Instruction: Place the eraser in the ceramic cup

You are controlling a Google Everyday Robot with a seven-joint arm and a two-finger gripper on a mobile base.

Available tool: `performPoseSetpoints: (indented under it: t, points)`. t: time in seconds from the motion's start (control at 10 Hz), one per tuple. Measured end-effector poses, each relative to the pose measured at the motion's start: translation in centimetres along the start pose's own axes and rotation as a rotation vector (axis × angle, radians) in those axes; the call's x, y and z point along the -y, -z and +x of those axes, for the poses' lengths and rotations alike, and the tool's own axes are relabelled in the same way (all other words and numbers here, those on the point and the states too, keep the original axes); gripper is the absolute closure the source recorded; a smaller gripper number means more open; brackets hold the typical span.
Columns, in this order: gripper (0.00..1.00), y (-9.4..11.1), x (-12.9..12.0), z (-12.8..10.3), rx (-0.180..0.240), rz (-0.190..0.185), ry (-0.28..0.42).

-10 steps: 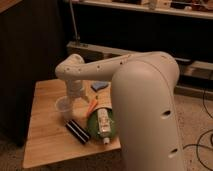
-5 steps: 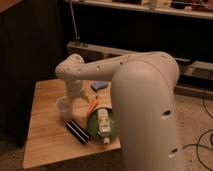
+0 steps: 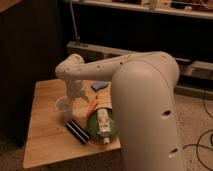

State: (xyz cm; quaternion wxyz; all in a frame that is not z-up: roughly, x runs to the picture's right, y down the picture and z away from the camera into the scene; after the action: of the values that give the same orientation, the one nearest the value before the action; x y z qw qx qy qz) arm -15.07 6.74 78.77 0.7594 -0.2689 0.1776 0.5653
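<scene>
Two risks stand out to us from here, and both come from how closely things are packed on the wooden table (image 3: pixel 44 127); we see the gripper (image 3: pixel 78 97) hanging low just beside the ceramic cup (image 3: pixel 63 106), on the side toward the plate and near the rim, and the gripper is partly open and carries nothing; the eraser (image 3: pixel 77 131) lies flat on the table in front of the cup, its far end near the cup's base and its long side just beside the green plate (image 3: pixel 91 123). First, we judge that any sideways sweep from this height could clip the cup's rim and tip or shove it toward the table's edge, since the cup looks light and stands free; second, a descent onto the eraser leaves little room, so the gripper could land on the plate's rim, or nudge the eraser askew and pinch only a corner, after which the block might twist loose above the cup; an orange item (image 3: pixel 93 104) lies close beside the gripper and could be knocked as well.
</scene>
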Motion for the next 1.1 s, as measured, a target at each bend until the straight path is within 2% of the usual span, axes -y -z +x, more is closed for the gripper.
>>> performPoseSetpoints:
  t: [0.9,1.1]
  points:
    - [0.37,0.0,0.0,0.0,0.0,0.0,0.0]
    - [0.37,0.22,0.05,0.18,0.006,-0.004,0.023]
